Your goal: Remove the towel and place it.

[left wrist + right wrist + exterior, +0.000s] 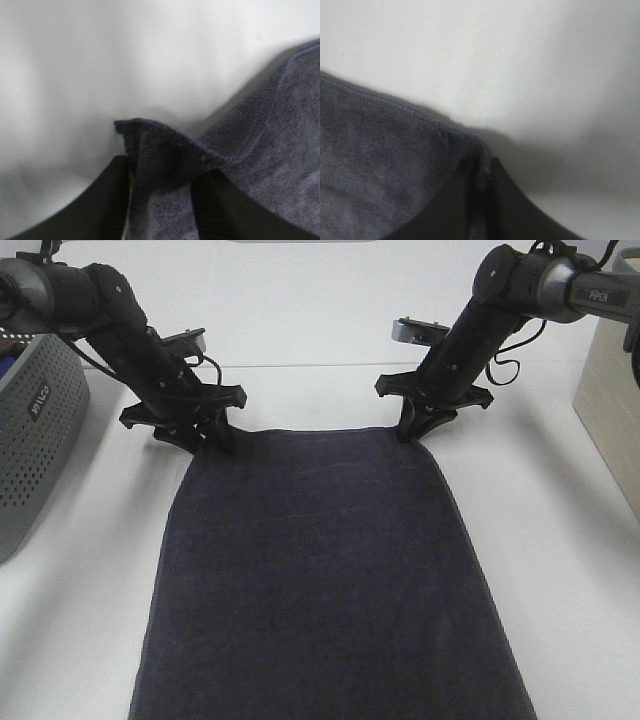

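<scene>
The dark charcoal towel lies spread flat on the white table, running from the middle down to the near edge of the exterior view. My left gripper is down at its far left corner. In the left wrist view that corner is bunched up between the two black fingers of the gripper, which is shut on the towel. My right gripper sits at the far right corner. In the right wrist view the gripper has its fingers nearly together, pinching the hemmed corner of the towel.
A grey perforated basket stands at the left edge of the table, close to the left arm. A beige box stands at the right edge. Bare white table lies on both sides of the towel and behind the grippers.
</scene>
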Tool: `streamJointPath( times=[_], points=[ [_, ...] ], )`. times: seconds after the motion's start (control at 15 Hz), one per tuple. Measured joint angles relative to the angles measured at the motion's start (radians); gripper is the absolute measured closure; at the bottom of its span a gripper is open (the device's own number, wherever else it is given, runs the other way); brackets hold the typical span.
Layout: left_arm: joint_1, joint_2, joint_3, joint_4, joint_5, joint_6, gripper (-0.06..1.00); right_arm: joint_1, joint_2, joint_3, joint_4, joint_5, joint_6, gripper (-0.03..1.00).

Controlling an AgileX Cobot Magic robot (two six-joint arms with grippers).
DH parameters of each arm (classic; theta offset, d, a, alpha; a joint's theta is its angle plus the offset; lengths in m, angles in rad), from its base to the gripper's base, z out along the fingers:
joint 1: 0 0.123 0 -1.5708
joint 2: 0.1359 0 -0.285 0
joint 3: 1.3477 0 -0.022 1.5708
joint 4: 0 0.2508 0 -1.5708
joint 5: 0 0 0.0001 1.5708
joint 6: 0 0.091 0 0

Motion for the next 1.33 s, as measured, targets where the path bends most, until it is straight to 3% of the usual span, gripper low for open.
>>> streamJointPath(
  times=[0.07,0.13,0.27,0.47,0.87,1.2,1.33],
  points=[
    [0.0,0.002,0.0,0.013,0.0,0.0,0.68,0.0,0.0,0.0,-0.01,-0.006,0.0,0.93],
    [0.0,0.004,0.0,0.015,-0.001,0.0,0.83,0.0,0.0,0.0,-0.013,-0.006,0.0,0.96],
    [0.0,0.004,0.001,0.015,-0.007,0.01,0.93,0.0,0.0,0.0,-0.014,-0.006,0.007,0.96],
    [0.0,0.003,0.001,0.019,-0.027,0.055,0.93,0.0,0.0,0.001,-0.018,-0.046,0.007,0.96],
    [-0.002,0.014,-0.088,0.06,-0.213,0.136,0.93,0.004,-0.019,0.009,-0.121,-0.238,0.007,0.96],
    [-0.02,0.014,-0.138,0.066,-0.419,0.217,0.93,0.004,-0.024,-0.098,-0.168,-0.349,0.007,0.96],
    [-0.034,0.014,-0.138,0.067,-0.57,0.225,0.93,0.004,-0.024,-0.117,-0.169,-0.409,0.007,0.96]
  ],
)
